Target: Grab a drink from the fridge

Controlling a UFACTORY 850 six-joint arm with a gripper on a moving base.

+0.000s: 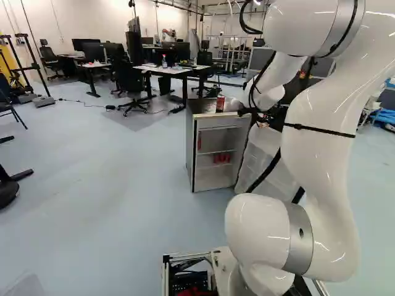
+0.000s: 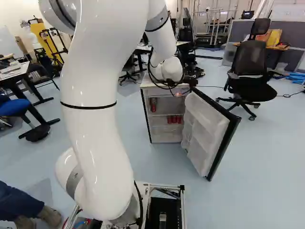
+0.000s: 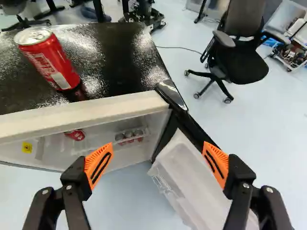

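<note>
Hanging near the open white fridge, the black, orange-padded gripper has its fingers wide apart. Red metal cans stand inside, another red can on top. Each is probably smooth, not heavy, easily dented; a gentle hold at mid-height is better.

Around me a pale blue floor is spreading wide. In the left base view, a white wall is rising at eleven o'clock behind a far desk. In the right base view, a black chair is standing at two before a grey partition; a near desk is sitting at ten.
</note>
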